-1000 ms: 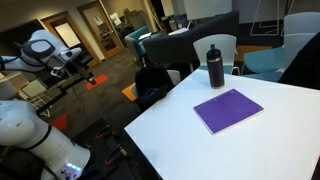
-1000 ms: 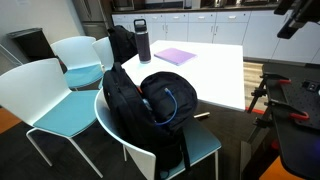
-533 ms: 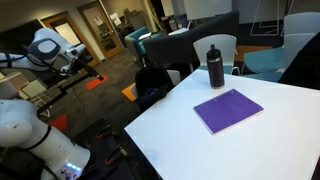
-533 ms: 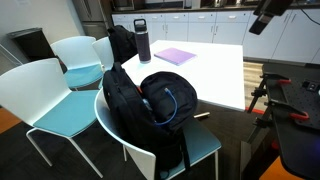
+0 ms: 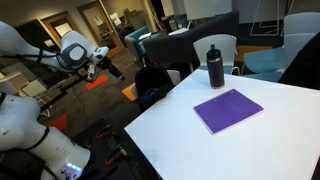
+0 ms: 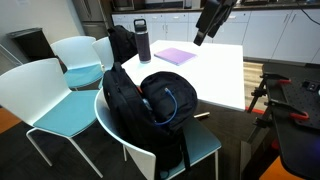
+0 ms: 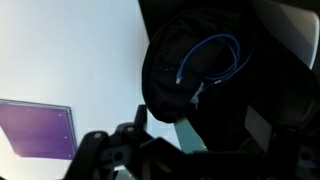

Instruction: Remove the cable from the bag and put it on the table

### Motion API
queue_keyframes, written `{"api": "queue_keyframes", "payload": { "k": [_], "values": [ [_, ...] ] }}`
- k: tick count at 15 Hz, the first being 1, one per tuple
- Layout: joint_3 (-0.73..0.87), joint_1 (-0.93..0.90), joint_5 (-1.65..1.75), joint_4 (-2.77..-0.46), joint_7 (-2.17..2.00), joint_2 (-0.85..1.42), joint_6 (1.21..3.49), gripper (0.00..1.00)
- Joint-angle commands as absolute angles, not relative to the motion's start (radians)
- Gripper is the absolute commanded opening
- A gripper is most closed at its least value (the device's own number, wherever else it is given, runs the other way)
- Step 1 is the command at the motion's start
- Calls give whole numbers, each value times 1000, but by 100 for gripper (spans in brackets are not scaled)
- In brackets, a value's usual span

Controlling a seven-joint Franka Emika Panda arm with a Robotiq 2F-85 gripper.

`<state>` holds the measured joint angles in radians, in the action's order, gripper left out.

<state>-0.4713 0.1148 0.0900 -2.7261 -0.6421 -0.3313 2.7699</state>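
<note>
The black bag [image 6: 135, 105] slumps on a teal chair at the near edge of the white table [image 6: 220, 75], with its top open. The dark blue cable [image 6: 172, 100] lies looped inside the opening. In the wrist view the cable [image 7: 212, 58] shows as blue loops in the dark bag [image 7: 170, 85], next to the table [image 7: 70, 50]. My gripper [image 6: 203, 33] hangs high above the table, well clear of the bag, open and empty. It also shows in an exterior view [image 5: 112, 70] and in the wrist view [image 7: 168, 132]. The bag shows beyond the table's corner [image 5: 150, 85].
A dark bottle [image 6: 143, 40] and a purple notebook [image 6: 175, 56] are on the table; they also show in an exterior view, bottle [image 5: 215, 66] and notebook [image 5: 228, 109]. A second black bag [image 6: 122, 43] sits on a far chair. White-backed chairs [image 6: 45, 95] ring the table.
The arm has swung in from the edge of the scene toward the table and bag; the gripper now hangs over the table. Bag and cable have not moved.
</note>
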Motion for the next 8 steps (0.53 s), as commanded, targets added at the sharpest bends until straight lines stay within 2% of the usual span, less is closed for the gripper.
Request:
{"api": "queue_keyframes", "payload": {
  "k": [1, 3, 8],
  "values": [
    [-456, 159, 97, -2621, -665, -128, 2821, 100],
    [-447, 146, 108, -2660, -647, -180, 2804, 100],
    [-460, 175, 145, -2622, -673, -124, 2803, 100]
  ]
}}
